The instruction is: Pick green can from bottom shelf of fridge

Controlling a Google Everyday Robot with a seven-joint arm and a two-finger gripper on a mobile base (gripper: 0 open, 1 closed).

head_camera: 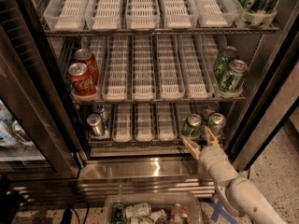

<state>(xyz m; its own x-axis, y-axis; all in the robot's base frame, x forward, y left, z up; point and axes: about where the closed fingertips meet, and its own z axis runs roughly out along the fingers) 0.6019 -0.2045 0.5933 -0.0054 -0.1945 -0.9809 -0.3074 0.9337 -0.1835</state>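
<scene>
The green can (191,126), dark green with a silver top, stands at the front right of the bottom shelf (140,139) of the fridge (261,106). A greyer can (217,123) stands right beside it. My gripper (195,135) reaches in from the lower right on a cream arm. It is open and empty, just in front of and below the green can, over the steel sill (140,168). Its fingers (190,146) straddle the can's lower front without closing on it.
Two silver cans (96,124) stand at the bottom shelf's left. Red cola cans (80,78) and pale green patterned cans (230,71) are on the middle shelf. The glass door (18,125) at left is shut. A clear bin of items (154,211) sits on the floor below.
</scene>
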